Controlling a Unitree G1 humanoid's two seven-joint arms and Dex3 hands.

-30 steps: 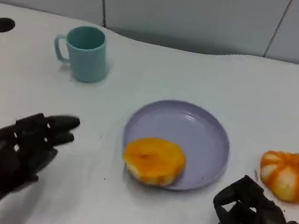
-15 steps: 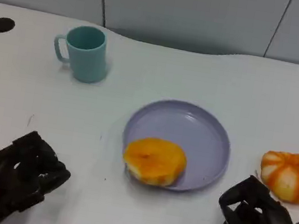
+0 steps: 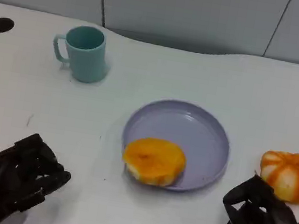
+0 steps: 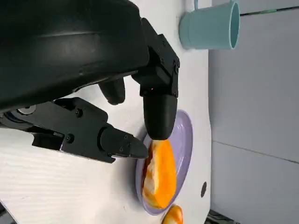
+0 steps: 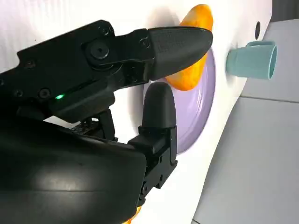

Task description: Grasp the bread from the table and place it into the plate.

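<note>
While both hands sit low at the near edge of the desk, I log the scene as follows.

Item one: round orange-yellow glazed bread [image 3: 154, 160], lying on the near-left part of the lilac round plate [image 3: 203, 132], its near edge overhanging the rim toward me. I judge the placement essentially made; what remains is to leave it undisturbed, or at most nudge it toward the plate's centre.

Item two: left hand [image 3: 19, 179], near the desk's front edge, well apart from the plate, fingers [image 4: 159, 112] curled in with nothing between them. In its wrist view the bread and plate lie beyond the fingertips, untouched.

Item three: right hand [image 3: 260, 223], fingers drawn in, grasping nothing, just beside the orange-and-white striped pumpkin-shaped bun [image 3: 290, 175] without visible contact.

Item four: teal ceramic mug [image 3: 83, 53], upright, far left on the white desk [image 3: 228, 79], well apart from the plate.

Handling note: if I correct the overhang, I would approach with the left hand from the near side, slow and low, pushing inward so the plate does not slide; the right hand should stay clear of the bun.
</note>
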